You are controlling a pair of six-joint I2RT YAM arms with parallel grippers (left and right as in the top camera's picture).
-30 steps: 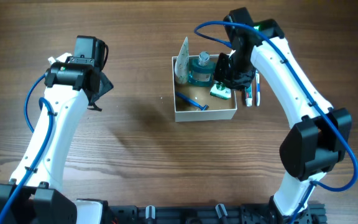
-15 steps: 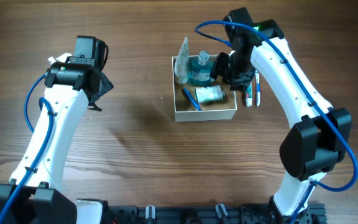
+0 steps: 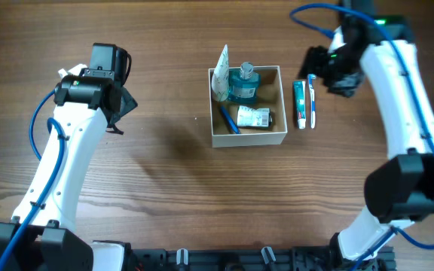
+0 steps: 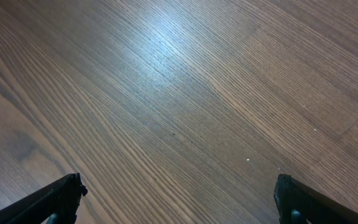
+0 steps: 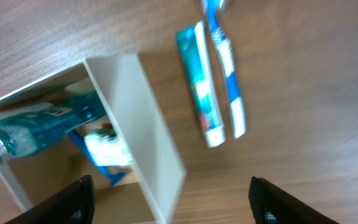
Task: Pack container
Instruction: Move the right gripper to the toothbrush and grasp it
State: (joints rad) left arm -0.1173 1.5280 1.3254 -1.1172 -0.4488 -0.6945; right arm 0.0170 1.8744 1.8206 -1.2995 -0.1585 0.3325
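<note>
The container (image 3: 249, 138) is a square white box with a tan inside at the table's middle. In it are a teal bottle (image 3: 242, 83), a white tube (image 3: 221, 75) leaning in the far left corner, a green-white packet (image 3: 254, 117) and a blue razor (image 3: 227, 119). A teal toothpaste tube (image 3: 299, 104) and a blue toothbrush (image 3: 311, 102) lie right of the box. My right gripper (image 3: 330, 69) is open and empty, up and right of the box. In the right wrist view the box wall (image 5: 143, 130), toothpaste (image 5: 199, 87) and toothbrush (image 5: 229, 68) show. My left gripper (image 3: 119, 102) is open over bare wood.
Brown wooden table (image 3: 164, 181) all round. The left wrist view shows only wood grain (image 4: 185, 106) between the open fingertips (image 4: 61, 196).
My right gripper let go of the green-white packet in the box, then rose and moved right and back, away from the box. The left arm has not moved.
</note>
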